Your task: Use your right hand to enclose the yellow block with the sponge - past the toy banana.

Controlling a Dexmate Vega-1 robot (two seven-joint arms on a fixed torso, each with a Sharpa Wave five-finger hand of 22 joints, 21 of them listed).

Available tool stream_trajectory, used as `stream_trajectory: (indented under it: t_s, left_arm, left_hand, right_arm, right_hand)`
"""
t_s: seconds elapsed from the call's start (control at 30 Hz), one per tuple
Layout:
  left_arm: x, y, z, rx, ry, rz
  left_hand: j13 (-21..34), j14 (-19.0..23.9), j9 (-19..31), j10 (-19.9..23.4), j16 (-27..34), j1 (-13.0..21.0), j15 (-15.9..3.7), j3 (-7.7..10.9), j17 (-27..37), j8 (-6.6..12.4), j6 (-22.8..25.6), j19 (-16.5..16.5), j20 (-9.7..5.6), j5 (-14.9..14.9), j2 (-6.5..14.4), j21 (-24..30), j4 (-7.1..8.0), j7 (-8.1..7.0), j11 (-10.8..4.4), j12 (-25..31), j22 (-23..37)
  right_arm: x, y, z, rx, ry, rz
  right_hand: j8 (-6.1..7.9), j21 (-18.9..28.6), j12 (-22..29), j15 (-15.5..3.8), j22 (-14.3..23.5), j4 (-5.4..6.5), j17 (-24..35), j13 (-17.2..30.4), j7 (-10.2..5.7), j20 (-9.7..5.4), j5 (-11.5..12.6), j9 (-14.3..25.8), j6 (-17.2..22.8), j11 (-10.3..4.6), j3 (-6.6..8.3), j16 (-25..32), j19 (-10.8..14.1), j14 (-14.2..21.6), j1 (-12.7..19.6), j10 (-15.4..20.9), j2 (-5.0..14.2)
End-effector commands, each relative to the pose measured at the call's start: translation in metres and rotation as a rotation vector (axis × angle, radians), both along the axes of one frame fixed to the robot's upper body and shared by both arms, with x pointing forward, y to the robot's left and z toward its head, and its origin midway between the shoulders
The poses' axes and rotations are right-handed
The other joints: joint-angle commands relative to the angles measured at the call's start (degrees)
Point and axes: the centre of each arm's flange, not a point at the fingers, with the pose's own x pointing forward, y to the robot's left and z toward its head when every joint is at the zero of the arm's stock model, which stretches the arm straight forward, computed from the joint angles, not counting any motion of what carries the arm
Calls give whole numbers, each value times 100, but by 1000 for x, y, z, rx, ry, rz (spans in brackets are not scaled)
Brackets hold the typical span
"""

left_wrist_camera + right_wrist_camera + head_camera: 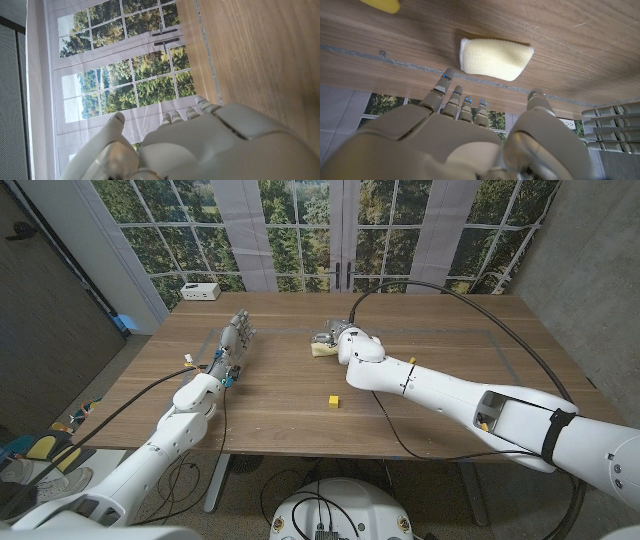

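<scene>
Head view: right hand (345, 340) over the sponge (322, 351), which peeks out just beside its fingers; yellow block (334, 401) well apart, back toward the robot. Left hand (236, 338) idle, fingers extended.

Right wrist view: fingers (454, 95) spread, holding nothing; sponge (495, 59) just beyond fingertips, long axis across them. Toy banana (382, 4) off to one side.

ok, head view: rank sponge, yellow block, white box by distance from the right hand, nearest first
1. sponge, right beside the right hand, on its left side.
2. yellow block, nearer the robot, mid-table.
3. white box, far left corner by the window.
</scene>
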Motion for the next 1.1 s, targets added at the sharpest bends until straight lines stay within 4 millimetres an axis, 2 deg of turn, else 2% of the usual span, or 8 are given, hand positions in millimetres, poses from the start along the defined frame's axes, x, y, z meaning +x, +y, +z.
stream_trajectory:
  t_s: [0.03,0.27,0.5,0.6,0.63,0.73,1.1]
  left_arm:
    - [3,3,0,-4,-3,-2]
    - [5,7,0,-6,-2,-4]
    - [7,9,1,-3,1,-7]
    - [7,11,1,-5,-1,-8]
    - [7,11,1,-5,-1,-8]
    - [7,13,0,-10,-1,-4]
    - [7,15,-1,-12,-1,-4]
  left_hand:
    - [17,-395,23,-108,18,40,27,-10,19,3,0,16,2,20,7,-14,-22,9,43,-26,22]
    - [17,-395,23,-105,18,50,28,-8,18,2,-1,18,0,18,10,-17,-31,11,34,-24,21]
    - [17,-396,23,-110,17,61,23,-8,17,3,0,19,-2,16,11,-21,-42,4,45,-26,21]
    - [17,-395,23,-95,17,68,21,-7,17,1,-4,20,-5,14,12,-23,-49,10,45,-20,21]
    - [17,-395,23,-95,17,69,18,-7,17,1,-4,20,-3,13,12,-23,-49,9,45,-20,21]
    - [17,-396,23,-103,17,74,21,-6,17,1,-3,19,-1,12,13,-25,-54,3,30,-23,21]
    - [17,-393,23,-109,17,92,19,-4,16,2,1,22,0,7,16,-31,-72,-17,37,-26,21]
  right_arm:
    - [3,22,-2,-34,33,-70]
    - [6,29,-1,-47,54,-117]
    - [7,42,-1,-54,55,-155]
    - [7,47,-3,-3,63,-182]
    - [7,47,-3,-1,62,-184]
    - [8,52,-5,-18,61,-204]
    - [11,62,-11,-91,45,-272]
  right_hand:
    - [9,38,-10,15,9,12,22,8,-1,17,37,23,-67,9,-51,27,116,88,-63,-59,-29]
    - [17,14,-31,55,9,25,21,7,-8,67,54,24,-118,18,-109,-35,125,-21,-128,-184,-87]
    - [22,-5,-32,51,9,20,17,6,-7,41,69,24,-145,11,-129,-67,120,-69,-140,-236,-113]
    - [30,-3,-20,50,9,15,15,5,-5,36,74,24,-141,25,-134,-68,143,-61,-139,-225,-119]
    - [65,10,23,47,10,1,8,4,45,5,90,24,-75,52,-124,-47,216,22,-113,-144,-100]
    - [79,20,39,34,10,-14,3,3,46,-19,99,23,-43,56,-116,-37,272,73,-89,-111,-90]
    - [95,-19,48,-72,8,-149,-26,-2,63,-82,135,21,-11,42,-60,-74,285,74,124,-103,-78]
